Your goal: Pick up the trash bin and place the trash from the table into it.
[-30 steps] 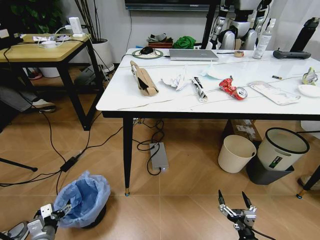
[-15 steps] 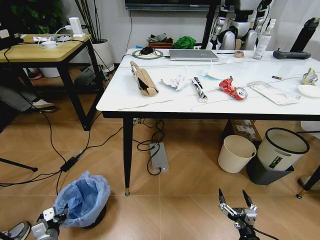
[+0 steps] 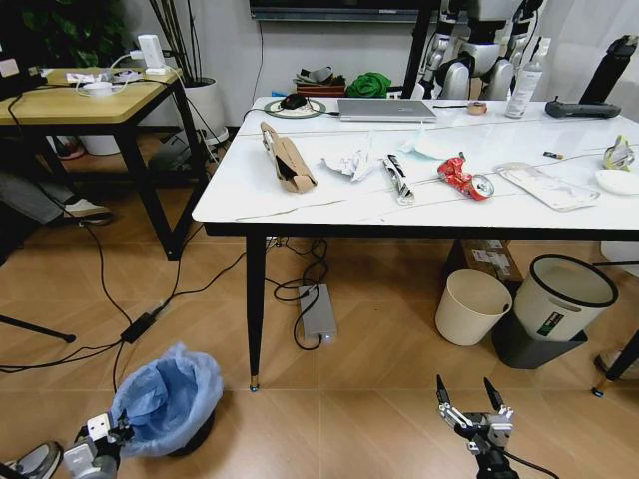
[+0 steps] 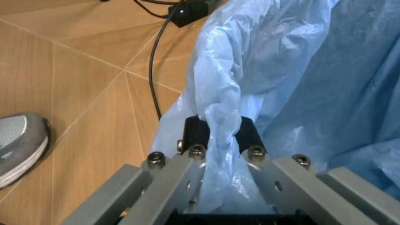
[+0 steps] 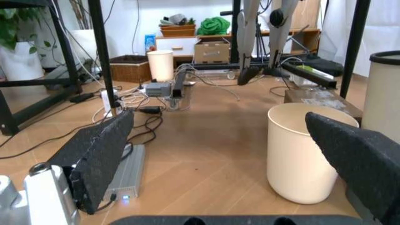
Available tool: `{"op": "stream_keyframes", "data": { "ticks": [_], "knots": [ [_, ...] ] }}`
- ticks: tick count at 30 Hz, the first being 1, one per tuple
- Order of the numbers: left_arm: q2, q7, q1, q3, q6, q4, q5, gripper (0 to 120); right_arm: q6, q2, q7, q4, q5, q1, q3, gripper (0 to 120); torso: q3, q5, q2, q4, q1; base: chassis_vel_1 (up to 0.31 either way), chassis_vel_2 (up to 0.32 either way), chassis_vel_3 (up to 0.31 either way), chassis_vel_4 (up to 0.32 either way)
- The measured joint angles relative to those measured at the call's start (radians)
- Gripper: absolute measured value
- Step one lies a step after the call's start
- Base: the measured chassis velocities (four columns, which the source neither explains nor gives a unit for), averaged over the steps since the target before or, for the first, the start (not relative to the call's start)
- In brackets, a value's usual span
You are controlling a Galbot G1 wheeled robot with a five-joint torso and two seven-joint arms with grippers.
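The trash bin [image 3: 170,394], dark with a puffy light-blue bag, stands on the floor left of the table's front leg. My left gripper [image 3: 110,437] is at its near rim. The left wrist view shows that gripper [image 4: 218,137] shut on a fold of the blue bag [image 4: 300,70]. The white marble table [image 3: 300,205] carries the trash: a flattened cardboard box [image 3: 287,158], crumpled white paper [image 3: 349,163], a wrapper [image 3: 397,178], a crushed red can [image 3: 462,177] and clear plastic packaging [image 3: 547,185]. My right gripper [image 3: 467,396] hangs open and empty low over the floor, its pads [image 5: 100,154] wide apart.
A cream bin [image 3: 471,306] and a grey-and-white bin [image 3: 562,296] stand under the table's right side. Cables and a power brick [image 3: 318,311] lie on the floor. A wooden desk [image 3: 90,100] is at the left, a laptop [image 3: 385,109] on the table's far side. A shoe [image 4: 18,145] is near the bin.
My left gripper has sunk a little at the bin's near rim, and the bag's edge has shifted slightly. The right gripper has barely moved.
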Motion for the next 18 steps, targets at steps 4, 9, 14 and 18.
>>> {"op": "stream_keyframes", "data": {
  "ticks": [4, 9, 14, 18],
  "knots": [
    [0.002, 0.022, 0.012, 0.002, -0.018, -0.010, 0.001, 0, -0.002, 0.000, 0.001, -0.001, 0.000, 0.002, 0.001, 100, 0.000, -0.0004, 0.000, 0.0000, 0.000, 0.000, 0.000, 0.000, 0.000],
    [0.008, 0.053, 0.092, 0.014, -0.131, -0.112, 0.041, 0, -0.007, 0.000, 0.003, 0.001, 0.000, 0.003, 0.004, 100, 0.000, -0.0005, 0.000, 0.0003, 0.000, 0.000, 0.000, 0.000, 0.000],
    [0.007, 0.078, 0.176, 0.022, -0.173, -0.229, 0.013, 0, -0.010, 0.000, 0.004, 0.010, 0.000, -0.001, 0.005, 100, 0.000, -0.0001, 0.001, 0.0001, 0.000, 0.000, 0.000, 0.000, 0.000],
    [0.009, 0.081, 0.258, 0.035, -0.163, -0.342, -0.022, 0, -0.013, 0.000, 0.004, 0.017, -0.002, -0.004, 0.005, 100, 0.000, -0.0004, 0.001, 0.0000, 0.000, 0.000, 0.000, 0.000, 0.000]
  ]
}}
